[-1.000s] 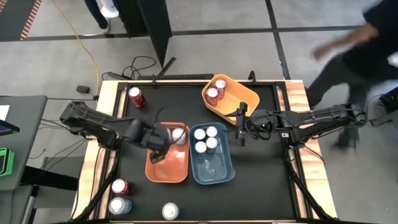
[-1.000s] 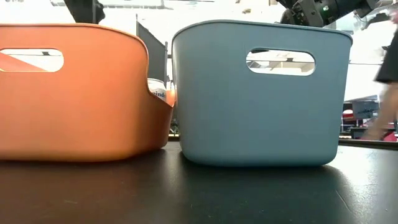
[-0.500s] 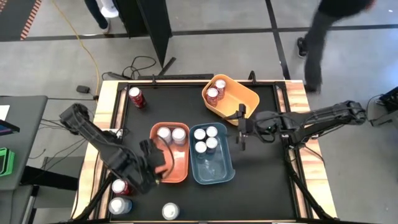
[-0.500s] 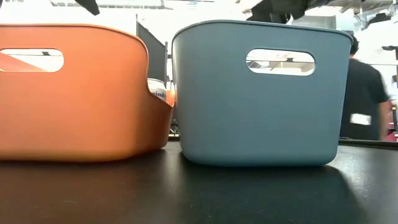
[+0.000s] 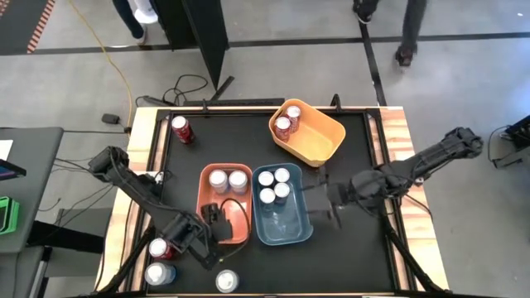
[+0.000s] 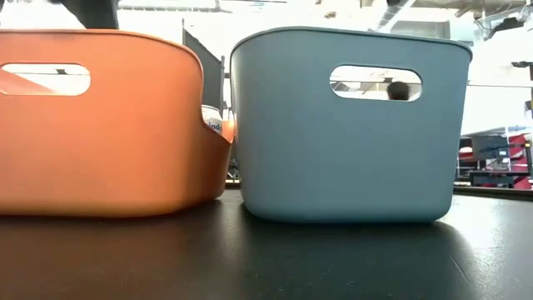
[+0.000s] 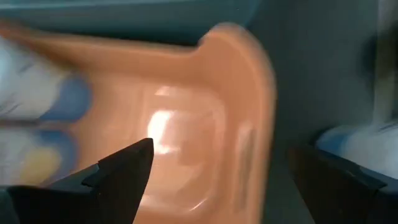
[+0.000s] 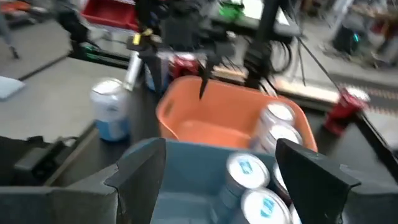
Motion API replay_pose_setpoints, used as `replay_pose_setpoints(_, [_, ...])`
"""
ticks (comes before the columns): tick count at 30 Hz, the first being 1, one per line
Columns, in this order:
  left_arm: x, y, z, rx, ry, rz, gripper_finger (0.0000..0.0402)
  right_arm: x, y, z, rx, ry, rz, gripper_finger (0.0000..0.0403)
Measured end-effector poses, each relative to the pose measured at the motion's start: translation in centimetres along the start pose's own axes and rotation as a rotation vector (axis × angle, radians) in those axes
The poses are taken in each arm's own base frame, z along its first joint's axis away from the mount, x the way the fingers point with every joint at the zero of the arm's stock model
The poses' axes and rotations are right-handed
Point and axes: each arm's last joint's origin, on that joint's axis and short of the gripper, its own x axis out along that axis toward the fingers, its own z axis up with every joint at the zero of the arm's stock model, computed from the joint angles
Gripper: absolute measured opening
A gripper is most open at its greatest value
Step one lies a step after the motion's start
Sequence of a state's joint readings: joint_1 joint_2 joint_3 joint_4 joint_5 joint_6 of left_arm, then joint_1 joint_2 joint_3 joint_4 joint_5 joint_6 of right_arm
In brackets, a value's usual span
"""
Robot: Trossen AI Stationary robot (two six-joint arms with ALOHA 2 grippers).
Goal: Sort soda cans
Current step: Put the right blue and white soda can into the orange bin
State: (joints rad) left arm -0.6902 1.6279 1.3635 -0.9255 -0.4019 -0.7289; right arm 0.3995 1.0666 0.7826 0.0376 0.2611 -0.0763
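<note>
Mostly cylindrical soda cans (image 5: 273, 185), smooth plastic bins (image 5: 286, 230)

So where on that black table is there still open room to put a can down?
The bare tabletop right of the blue bin, and the strip between the red can and the yellow bin. The near-left corner, with loose cans and the left gripper, is crowded.

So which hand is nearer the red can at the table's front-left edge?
Left. The left hand is open just right of the red can, over the orange bin's front end; the right hand is at the blue bin's right rim.
</note>
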Motion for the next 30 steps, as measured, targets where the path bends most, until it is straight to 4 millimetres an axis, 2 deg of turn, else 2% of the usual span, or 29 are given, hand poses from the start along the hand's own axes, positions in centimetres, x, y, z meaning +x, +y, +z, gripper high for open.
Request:
replay_pose_setpoints(5, [0.1,-0.7,0.3,-0.022,0.008,-0.095,0.0359,-0.4,1.4,0.3,-0.019,-0.031,0.06,0.0323])
replay_pose_setpoints(12, [-0.4,-1.7,-0.7,-0.083,0.096,-0.192,0.0359,-0.6,2.1,0.4,0.011,-0.034,0.085,0.0323])
replay_pose_setpoints(23, [-2.1,-5.1,-1.2,-0.097,-0.062,-0.364,0.0359,-0.6,2.2,0.2,0.038,-0.019,0.093,0.0323])
replay_pose_setpoints(30, [-2.5,-5.8,-1.9,-0.095,-0.074,-0.372,0.0359,-0.5,2.0,0.1,0.044,-0.008,0.082,0.0323])
